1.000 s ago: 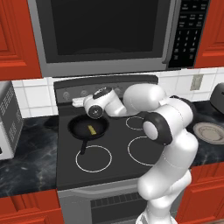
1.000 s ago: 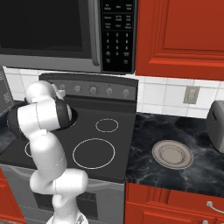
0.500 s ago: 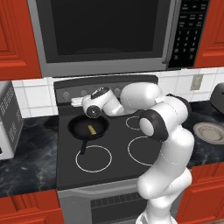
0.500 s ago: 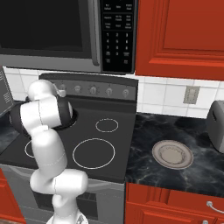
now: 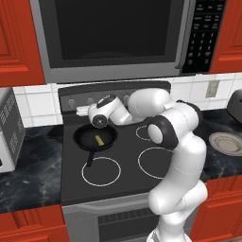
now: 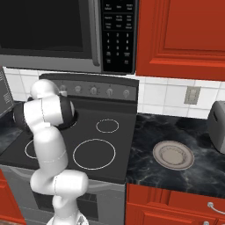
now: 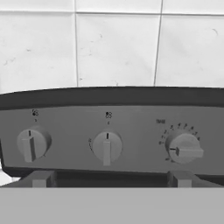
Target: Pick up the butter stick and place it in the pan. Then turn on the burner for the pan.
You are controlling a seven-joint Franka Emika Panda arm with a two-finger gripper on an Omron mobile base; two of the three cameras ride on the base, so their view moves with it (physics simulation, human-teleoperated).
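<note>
**A:** Butter stick [image 5: 99, 140] lies inside the pan [image 5: 95, 138], a little right of the pan's middle in the left base view, long axis running toward the back of the stove. So I judge the first half done; what remains is the burner.

**B:** And the gripper [image 7: 107, 178]?

**A:** Up at the stove's control panel [image 7: 109, 131], above the pan's far rim. In the hand view its two finger tips rise at the bottom, set wide apart, nothing between them. It is empty and spread.

**B:** What does the next move turn on?

**A:** Which knob sits between those tips. The middle knob [image 7: 106, 148] lies dead ahead, centred in the gap, its pointer bar upright. The left knob [image 7: 30, 143] is off to one side, also upright; the right knob [image 7: 183, 148] has its bar lying sideways, with a scale of marks around it.

**B:** Is the middle one the pan's burner?

**A:** I cannot read the small marks above the knobs. The pan is on the rear-left burner, so that is only a guess.

**B:** Risk?

**A:** Closing on the bar off-centre and slipping as it turns.
</note>
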